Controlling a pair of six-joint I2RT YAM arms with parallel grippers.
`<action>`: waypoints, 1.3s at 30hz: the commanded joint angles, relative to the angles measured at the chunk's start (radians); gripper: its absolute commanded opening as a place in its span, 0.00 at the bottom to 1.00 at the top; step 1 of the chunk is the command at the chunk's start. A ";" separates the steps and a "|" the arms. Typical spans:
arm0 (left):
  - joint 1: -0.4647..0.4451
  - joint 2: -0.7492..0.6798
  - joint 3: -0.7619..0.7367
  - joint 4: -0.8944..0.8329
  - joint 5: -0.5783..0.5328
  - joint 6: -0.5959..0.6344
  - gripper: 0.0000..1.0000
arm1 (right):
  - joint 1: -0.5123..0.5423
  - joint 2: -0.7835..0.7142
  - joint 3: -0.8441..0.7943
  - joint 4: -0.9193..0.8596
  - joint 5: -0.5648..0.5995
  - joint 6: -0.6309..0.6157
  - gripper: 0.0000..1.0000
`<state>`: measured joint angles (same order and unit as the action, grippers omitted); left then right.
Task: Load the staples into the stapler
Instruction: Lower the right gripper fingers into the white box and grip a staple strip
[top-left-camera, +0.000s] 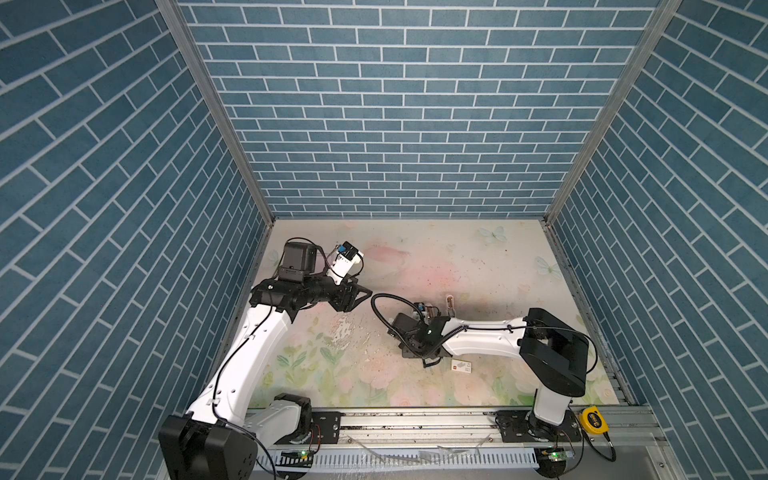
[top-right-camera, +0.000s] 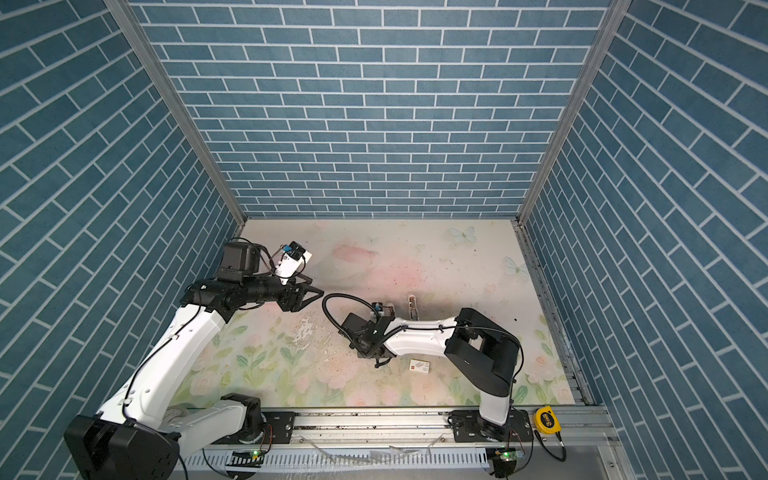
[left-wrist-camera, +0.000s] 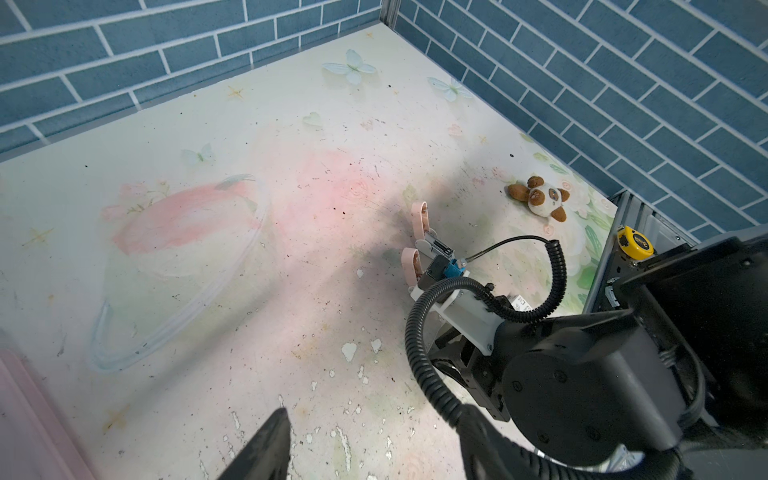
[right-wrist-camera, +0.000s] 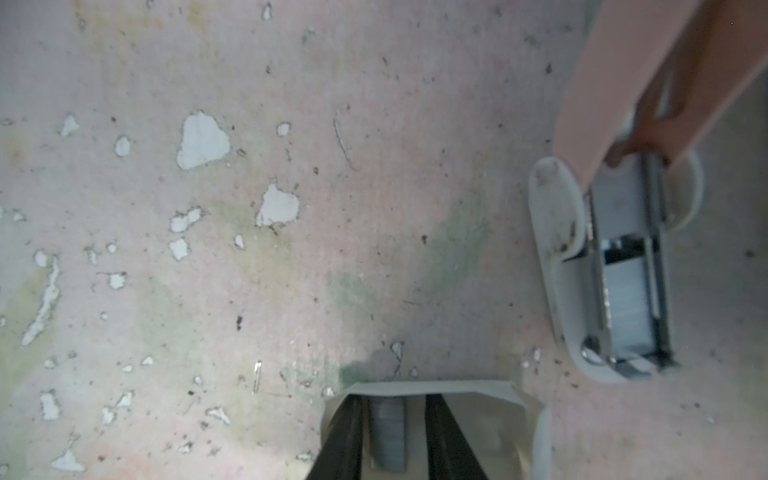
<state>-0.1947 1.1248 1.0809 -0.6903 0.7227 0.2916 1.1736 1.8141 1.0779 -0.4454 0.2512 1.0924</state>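
Note:
The stapler lies swung open on the table, its pink top lifted off the white base and the metal channel bare. It also shows in both top views and in the left wrist view. My right gripper reaches down into the cream-white cardboard tray. Its jaws stand open either side of a grey strip of staples, with a small gap on each side. In both top views that gripper hides the tray. My left gripper hovers open and empty, to the left.
A flat white card sleeve with a red square lies right of the right gripper. A panda plush sits near the right wall. A yellow tape measure rests on the front rail. One loose staple lies beside the tray.

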 joint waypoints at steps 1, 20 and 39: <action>0.008 -0.013 -0.016 0.003 0.011 -0.003 0.66 | 0.003 0.048 0.002 -0.089 0.025 -0.005 0.28; 0.013 -0.009 -0.017 0.004 0.011 -0.006 0.66 | 0.002 0.070 -0.012 -0.099 0.042 -0.007 0.29; 0.020 0.000 -0.024 0.009 0.010 -0.009 0.66 | 0.003 0.103 -0.028 -0.084 0.042 -0.020 0.18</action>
<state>-0.1825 1.1248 1.0702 -0.6895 0.7223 0.2840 1.1820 1.8431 1.1004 -0.4591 0.3077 1.0672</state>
